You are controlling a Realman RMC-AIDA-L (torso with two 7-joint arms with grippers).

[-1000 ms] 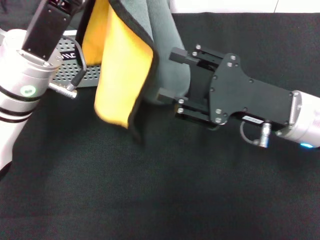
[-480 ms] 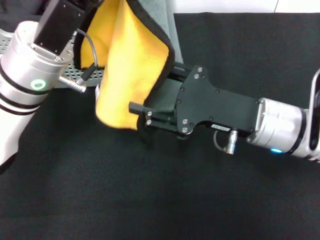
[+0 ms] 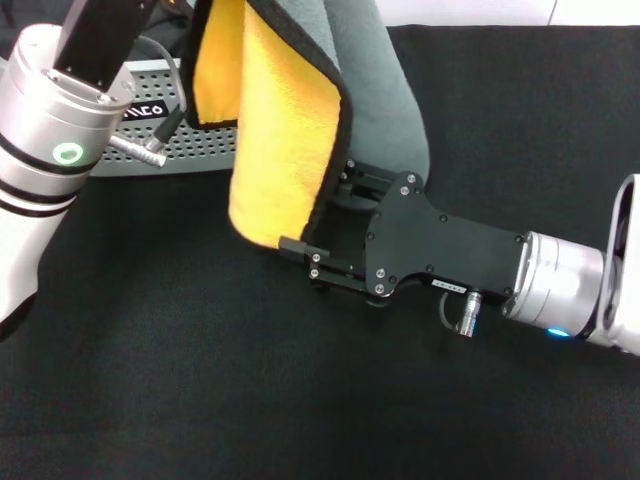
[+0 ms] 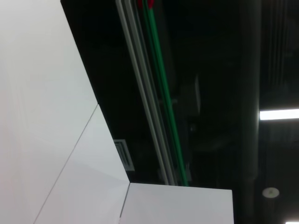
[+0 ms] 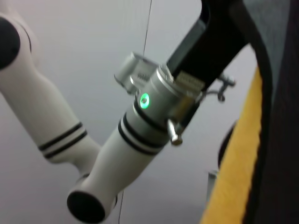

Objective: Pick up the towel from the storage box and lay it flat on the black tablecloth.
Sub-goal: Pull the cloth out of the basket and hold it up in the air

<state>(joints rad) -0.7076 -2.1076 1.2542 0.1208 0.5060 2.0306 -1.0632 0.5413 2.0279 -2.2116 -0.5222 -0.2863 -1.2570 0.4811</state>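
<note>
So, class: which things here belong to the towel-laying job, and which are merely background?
Job:
- towel, hanging above the cloth
- storage box
- black tablecloth
- left gripper, out of frame above
- right gripper, at the towel's lower edge

Background:
- white wall

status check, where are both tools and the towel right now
Left tool out of frame above, towel hanging from there over the black tablecloth. Right tool at its lower edge. Storage box behind.

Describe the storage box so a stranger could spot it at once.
Start at the wide black fuzzy tablecloth covering the table. At its far left edge, behind the hanging yellow-and-grey towel, sits the light grey plastic storage box. Its dotted perforated wall and small black label with white lettering set it apart.
</note>
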